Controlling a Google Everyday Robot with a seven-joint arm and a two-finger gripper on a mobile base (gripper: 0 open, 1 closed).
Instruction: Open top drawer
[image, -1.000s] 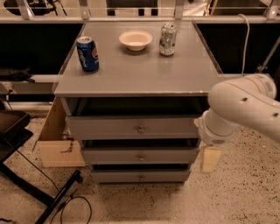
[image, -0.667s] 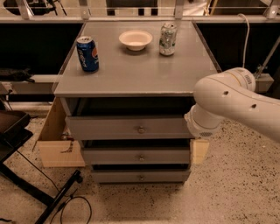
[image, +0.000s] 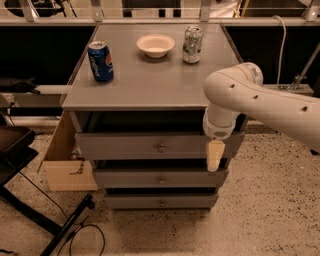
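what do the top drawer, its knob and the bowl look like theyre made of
Top drawer: flat matte grey front, probably painted wood or laminate. Knob: small, round, with a glint, so likely metal. Bowl: pale, smooth, plastic or ceramic; cannot tell which. The hand hangs before the drawer's right end, right of the knob.

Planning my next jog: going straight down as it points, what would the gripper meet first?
Likely the floor in front of the drawers, below the gripper at the top drawer's right end; depth unclear.
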